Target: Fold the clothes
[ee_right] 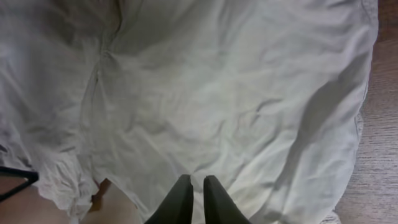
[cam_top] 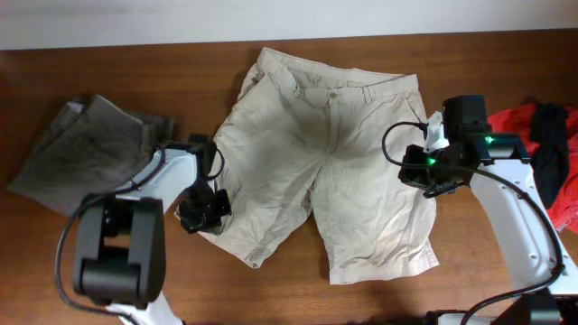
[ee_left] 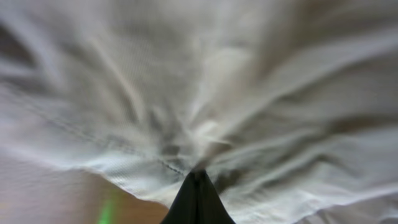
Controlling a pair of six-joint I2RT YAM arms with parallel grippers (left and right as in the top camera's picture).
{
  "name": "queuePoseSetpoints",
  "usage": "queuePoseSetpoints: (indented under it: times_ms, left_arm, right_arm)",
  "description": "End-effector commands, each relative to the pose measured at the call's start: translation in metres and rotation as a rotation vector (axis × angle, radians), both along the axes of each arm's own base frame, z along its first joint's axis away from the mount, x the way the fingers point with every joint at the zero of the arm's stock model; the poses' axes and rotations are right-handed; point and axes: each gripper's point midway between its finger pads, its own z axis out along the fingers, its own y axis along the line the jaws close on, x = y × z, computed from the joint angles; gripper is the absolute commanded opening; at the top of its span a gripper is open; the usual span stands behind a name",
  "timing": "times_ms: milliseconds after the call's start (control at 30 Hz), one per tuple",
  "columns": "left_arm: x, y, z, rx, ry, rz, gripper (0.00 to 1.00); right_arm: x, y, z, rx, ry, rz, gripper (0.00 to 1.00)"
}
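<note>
The light beige shorts (cam_top: 325, 153) lie spread flat mid-table, waistband to the far side, both legs toward me. My left gripper (cam_top: 206, 215) sits at the outer edge of their left leg. In the left wrist view its fingers (ee_left: 198, 175) are pressed together, and the cloth (ee_left: 249, 93) puckers in folds at the tips. My right gripper (cam_top: 432, 181) hovers over the outer edge of the right leg. Its fingers (ee_right: 198, 180) stand nearly together, a thin sliver of pale cloth (ee_right: 217, 93) showing between them.
Darker grey shorts (cam_top: 86, 149) lie crumpled at the left, just beyond my left arm. A red garment (cam_top: 517, 119) and a black one (cam_top: 551, 149) are heaped at the right edge. The brown wooden table (cam_top: 135, 63) shows all around.
</note>
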Motion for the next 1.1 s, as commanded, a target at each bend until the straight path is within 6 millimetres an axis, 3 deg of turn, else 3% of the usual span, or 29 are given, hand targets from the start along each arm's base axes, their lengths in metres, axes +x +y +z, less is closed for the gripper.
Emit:
queuePoseSetpoints:
  times_ms: [0,67,133,267,467,500,667,867,1067]
  left_arm:
    - [0.029,0.020,0.053,0.121,-0.256,-0.063,0.01]
    - [0.044,0.029,0.079,0.170,-0.388,-0.061,0.05]
    - [0.061,0.032,0.105,0.164,-0.530,-0.084,0.19]
    - [0.082,0.030,0.121,0.114,-0.646,-0.127,0.33]
    - [0.103,0.023,0.088,0.022,-0.622,-0.228,0.40]
    - [0.108,0.021,0.070,-0.008,-0.593,-0.257,0.44]
    - [0.106,0.021,0.031,-0.040,-0.504,-0.319,0.47]
    - [0.116,0.034,0.016,0.026,-0.503,-0.345,0.49]
    - [0.107,0.036,-0.013,0.027,-0.417,-0.349,0.49]
  right_arm:
    - [0.002,0.003,0.002,0.006,-0.010,0.027,0.13]
    - [0.002,0.003,0.002,0.007,-0.010,0.027,0.13]
    - [0.002,0.003,0.002,0.007,-0.010,0.027,0.13]
    - [0.002,0.003,0.002,0.007,-0.009,0.027,0.13]
    - [0.002,0.003,0.002,0.007,-0.008,0.027,0.13]
    - [0.001,0.003,0.002,0.007,-0.007,0.027,0.13]
    - [-0.003,0.004,0.000,0.007,0.011,0.027,0.13]
    - [-0.004,0.004,0.000,0.008,0.014,0.027,0.13]
    - [-0.005,0.004,0.000,0.008,0.022,0.027,0.13]
